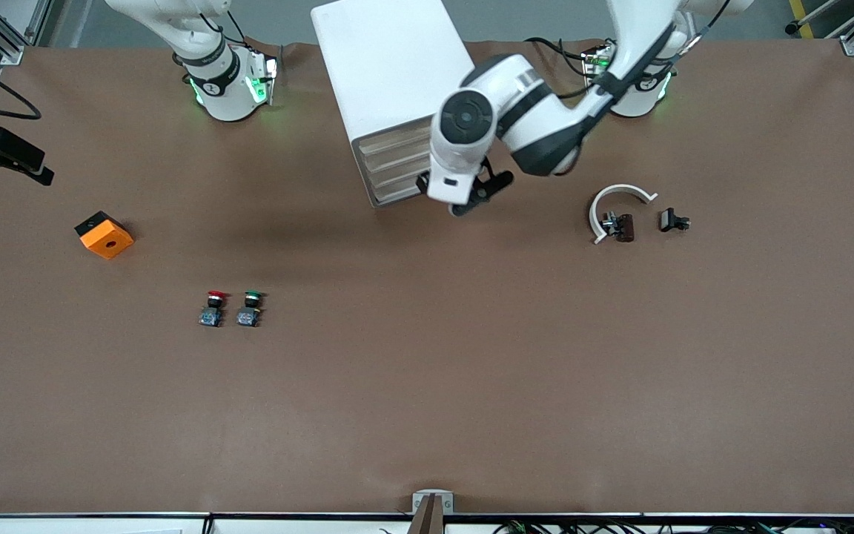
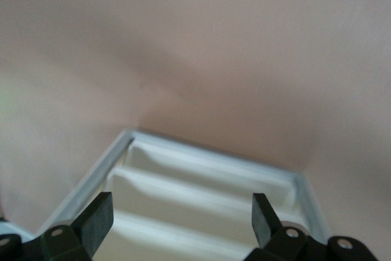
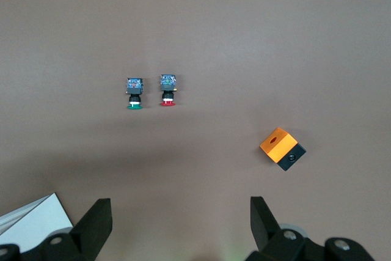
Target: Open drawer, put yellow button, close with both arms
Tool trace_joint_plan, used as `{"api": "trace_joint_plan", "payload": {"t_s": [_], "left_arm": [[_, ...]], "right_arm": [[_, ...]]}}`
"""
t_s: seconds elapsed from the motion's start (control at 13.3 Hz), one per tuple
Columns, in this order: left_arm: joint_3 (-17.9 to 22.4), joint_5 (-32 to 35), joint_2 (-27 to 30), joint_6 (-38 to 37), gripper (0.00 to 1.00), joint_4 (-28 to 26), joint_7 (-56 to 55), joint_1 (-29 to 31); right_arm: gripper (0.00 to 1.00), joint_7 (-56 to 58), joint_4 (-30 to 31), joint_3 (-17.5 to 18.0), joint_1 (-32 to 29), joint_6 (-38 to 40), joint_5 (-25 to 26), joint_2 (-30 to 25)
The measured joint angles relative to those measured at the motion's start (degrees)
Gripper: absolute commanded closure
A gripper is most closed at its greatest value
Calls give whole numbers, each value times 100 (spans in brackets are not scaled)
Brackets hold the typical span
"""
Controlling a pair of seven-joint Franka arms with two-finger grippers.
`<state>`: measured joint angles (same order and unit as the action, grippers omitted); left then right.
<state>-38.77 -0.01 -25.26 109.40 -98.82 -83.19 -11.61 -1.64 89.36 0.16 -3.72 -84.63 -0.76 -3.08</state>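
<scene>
The red button [image 1: 213, 299] and the green button [image 1: 251, 299] stand side by side on the surface [image 1: 427, 400], left of centre and a little below mid-height in the front view. Higher in the frame, toward the right arm's end, lies an orange block [image 1: 104, 235]. At the same height toward the left arm's end are a white arc [image 1: 620, 194] and a black clip [image 1: 673, 220].

No yellow button shows in any view; whether it lies in the drawer cannot be told. If found, it should be light, hard and apt to tip or roll, and is best pinched across its base.

At the upper middle of the frame stands the cabinet [image 1: 390, 74]. Its top drawer [image 1: 396, 136] looks level with the three below. It should be light, stiff plastic that slides easily; take it by the front lip, and square, or it may jam.

The left pincer [image 1: 471, 194] hangs released just before the drawer fronts, holding nothing. The right pincer [image 3: 177, 224], at the left edge of the front view, waits released high over the right arm's end of the surface.

No writing can be read.
</scene>
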Motion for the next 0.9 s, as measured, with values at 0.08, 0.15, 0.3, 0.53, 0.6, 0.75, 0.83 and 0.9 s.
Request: {"api": "trace_joint_plan", "payload": {"t_s": [0.08,0.15,0.3,0.53,0.6,0.75,0.83,0.9], "left_arm": [[5,115,1,0,0,61,109,254],[8,247,4,0,0,110,246,523],[13,558,9,0,0,190,511,1045],[12,988,24,0,0,336,930,1762],[12,1051,47,0,0,396,1133,1966],[12,1084,127,0,0,527,1733,2404],[12,1084,160,0,0,597,2039,2602],[13,1085,190,-1,0,657,2296,2765]], "right_arm": [[0,6,-1,0,-13,0,0,1],[0,9,-2,-1,-20,0,0,2],[0,13,-7,0,-25,0,2,3],[0,18,-16,2,-26,0,2,4],[0,19,-17,3,-26,0,2,4],[0,27,-18,8,-26,0,3,5],[0,28,-18,11,-26,0,3,5],[0,29,-18,12,-26,0,3,5]]}}
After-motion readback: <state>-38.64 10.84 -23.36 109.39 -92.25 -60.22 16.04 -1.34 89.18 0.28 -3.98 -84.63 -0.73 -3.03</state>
